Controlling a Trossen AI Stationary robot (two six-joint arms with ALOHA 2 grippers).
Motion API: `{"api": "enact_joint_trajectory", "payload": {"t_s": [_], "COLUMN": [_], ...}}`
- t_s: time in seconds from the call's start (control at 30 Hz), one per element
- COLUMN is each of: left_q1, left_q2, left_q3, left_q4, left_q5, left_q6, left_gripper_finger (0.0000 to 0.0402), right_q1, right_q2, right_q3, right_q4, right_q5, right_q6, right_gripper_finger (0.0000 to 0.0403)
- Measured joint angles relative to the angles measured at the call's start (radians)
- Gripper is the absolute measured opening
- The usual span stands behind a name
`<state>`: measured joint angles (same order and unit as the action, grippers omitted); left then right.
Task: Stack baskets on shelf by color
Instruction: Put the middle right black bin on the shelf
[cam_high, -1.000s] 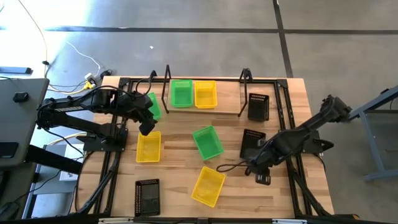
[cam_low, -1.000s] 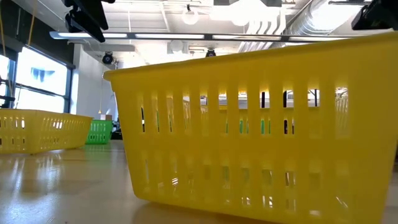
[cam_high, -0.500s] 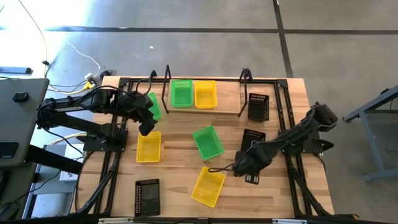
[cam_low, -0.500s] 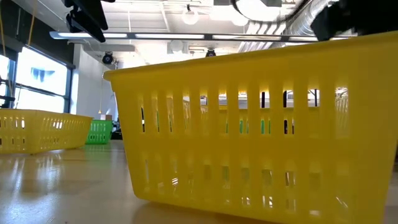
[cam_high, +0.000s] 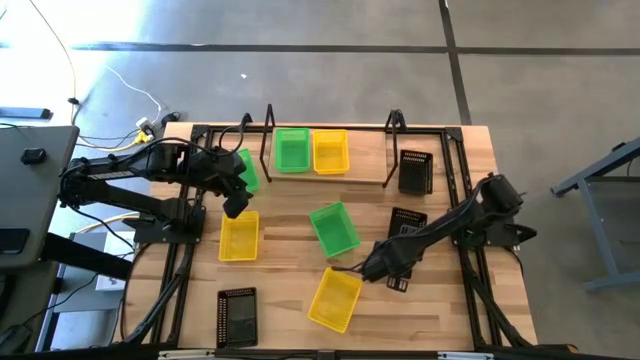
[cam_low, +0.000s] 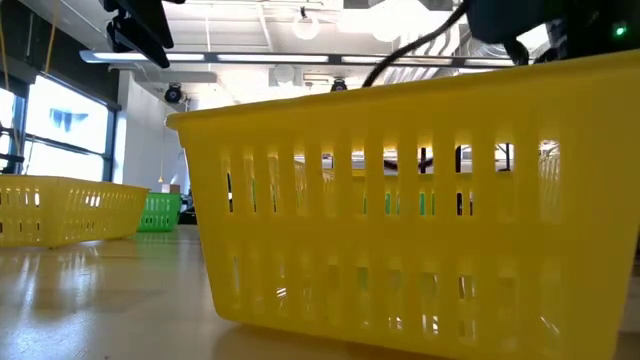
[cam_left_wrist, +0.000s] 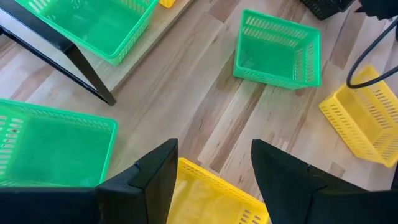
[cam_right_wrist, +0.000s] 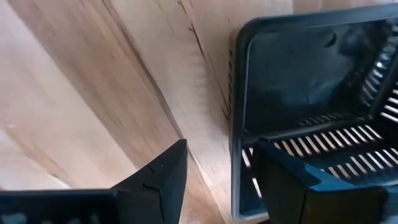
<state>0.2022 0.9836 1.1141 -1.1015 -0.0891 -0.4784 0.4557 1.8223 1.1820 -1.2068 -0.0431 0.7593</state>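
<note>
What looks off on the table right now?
No spill or damage shows. The shelf holds only a green basket and a yellow basket. Another green basket sits just off its left end. The rest lie scattered at skewed angles, like the centre green basket and front yellow basket.

Bench: pale wood, plank-striped grain. Shelf: light wooden plank in a thin black rod frame. Baskets, all with slotted sides: three bright green, three yellow, three black. On the shelf, one green basket and one yellow basket. Both arms are black. Floor around the bench: grey with dark lines.
</note>
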Motion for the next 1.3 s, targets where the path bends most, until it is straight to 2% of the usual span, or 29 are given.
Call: {"api": "enact_joint_trajectory", "payload": {"t_s": [0.2,0.37,0.5,0.73,1.0,1.3], "left_q1": [0.0,0.0,0.0,0.0,0.0,0.0], "left_q2": [0.0,0.0,0.0,0.0,0.0,0.0], "left_q3": [0.0,0.0,0.0,0.0,0.0,0.0], "left_q4": [0.0,0.0,0.0,0.0,-0.001,-0.001], "left_q5": [0.0,0.0,0.001,0.001,0.001,0.0], "left_q6": [0.019,0.024,0.045,0.045,0.045,0.045], "left_gripper_finger": [0.0195,0.0195,0.0195,0.0195,0.0195,0.0195], "right_q1": [0.0,0.0,-0.002,-0.003,0.01,0.057], "right_q2": [0.021,0.034,0.033,0.033,0.026,-0.04], "right_q3": [0.0,0.0,0.0,0.0,0.0,0.0], "right_q4": [0.017,0.019,0.025,0.024,0.021,0.023], "right_q5": [0.001,0.006,0.006,-0.013,-0.029,-0.018], "right_q6": [0.001,0.008,0.016,0.026,0.059,0.188], "right_gripper_finger": [0.016,0.0132,0.0095,0.0008,0.0002,0.0]}}
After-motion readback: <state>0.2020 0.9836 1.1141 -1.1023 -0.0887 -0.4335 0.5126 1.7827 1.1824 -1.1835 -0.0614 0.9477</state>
